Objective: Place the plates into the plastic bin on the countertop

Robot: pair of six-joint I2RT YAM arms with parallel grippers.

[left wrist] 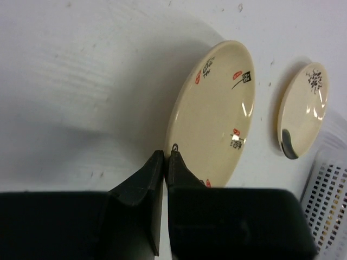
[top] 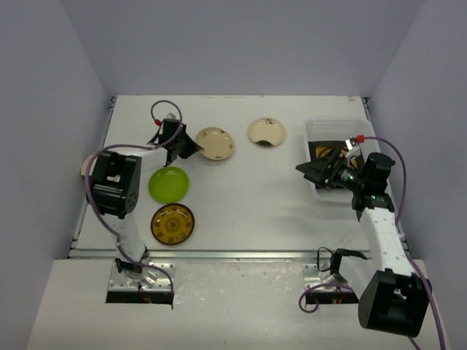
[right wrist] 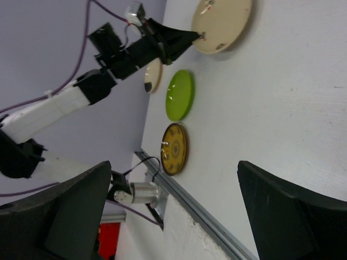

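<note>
My left gripper [top: 195, 151] [left wrist: 165, 154] is shut on the near rim of a round cream plate [top: 215, 143] [left wrist: 217, 108] that is just above the white countertop [top: 255, 204]. A second cream plate [top: 266, 131] [left wrist: 304, 105] lies to its right. A lime green plate [top: 168, 184] and an amber-patterned plate [top: 173, 223] lie near the left arm. The plastic bin [top: 336, 122] stands at the right and holds a dark square plate [top: 322, 150]. My right gripper [top: 306, 169] [right wrist: 172, 165] is open and empty at the bin's left edge.
Another cream plate [right wrist: 153, 76] shows partly behind the left arm at the table's left edge. The metal rail [top: 241, 254] runs along the near edge. A corner of the bin [left wrist: 328, 200] shows in the left wrist view. Grey walls stand on three sides.
</note>
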